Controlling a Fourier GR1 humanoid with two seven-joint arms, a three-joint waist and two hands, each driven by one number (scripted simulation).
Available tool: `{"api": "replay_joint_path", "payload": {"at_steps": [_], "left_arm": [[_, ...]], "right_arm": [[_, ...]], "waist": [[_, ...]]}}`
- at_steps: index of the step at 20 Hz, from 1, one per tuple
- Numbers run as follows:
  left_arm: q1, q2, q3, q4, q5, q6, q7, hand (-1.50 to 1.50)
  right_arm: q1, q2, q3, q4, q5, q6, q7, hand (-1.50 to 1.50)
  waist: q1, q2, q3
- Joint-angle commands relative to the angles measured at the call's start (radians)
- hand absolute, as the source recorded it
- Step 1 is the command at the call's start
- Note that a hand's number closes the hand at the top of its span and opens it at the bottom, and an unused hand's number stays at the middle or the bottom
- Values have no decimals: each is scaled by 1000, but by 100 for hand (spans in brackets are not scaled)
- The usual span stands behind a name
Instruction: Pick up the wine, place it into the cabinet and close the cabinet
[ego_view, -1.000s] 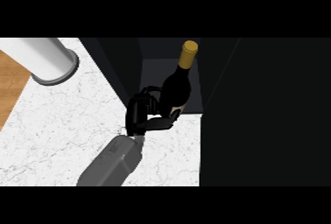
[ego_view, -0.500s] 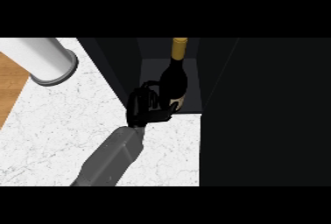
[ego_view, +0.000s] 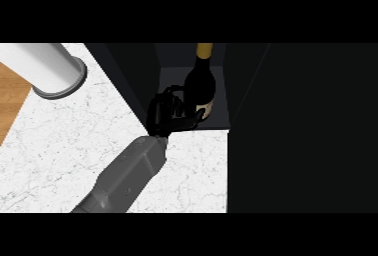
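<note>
The wine bottle (ego_view: 200, 85) is dark with a gold-capped neck and a pale label low on its side. It stands inside the open dark cabinet (ego_view: 244, 80), close to the front edge of the cabinet's floor. My left hand (ego_view: 171, 114) reaches in from the lower left, and its fingers are curled round the bottle's lower body on the left side. The grey forearm (ego_view: 129, 175) crosses the marble counter (ego_view: 66, 145). The bottle's base is partly hidden by the hand. No right hand shows.
A white cylinder with a grey rim (ego_view: 46, 67) lies on the counter at the upper left. A strip of wood (ego_view: 10, 102) shows past the counter's left edge. A broad black cabinet panel (ego_view: 306, 130) fills the right side.
The bottle has moved deeper into the cabinet, its neck now reaching the top of the view. My left hand and forearm have travelled up and to the right with it.
</note>
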Motion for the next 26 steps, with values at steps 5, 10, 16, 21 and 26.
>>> {"api": "replay_joint_path", "payload": {"at_steps": [5, 10, 16, 21, 26], "left_arm": [[-166, 0, 54, 102, 50, -11, 49, 150], [-159, 0, 23, 180, 80, -28, 32, 150], [-203, 0, 29, 287, 93, -30, 49, 150], [-203, 0, 52, 314, 84, -53, 3, 150], [-241, 0, 117, 377, 113, -59, -57, 150]], "right_arm": [[-7, 17, 7, 17, 20, -13, -22, -150], [-54, -1, 4, 1, 20, -34, 23, -150], [-45, -13, 6, 54, 12, 18, -32, -150], [-13, -22, -11, -20, -46, 7, 25, -150], [-48, -10, 12, -1, -16, -15, 34, -150]], "waist": [[3, 0, 0], [-4, 2, 0], [-20, 8, 0], [-16, 5, 0], [-20, 10, -1]]}}
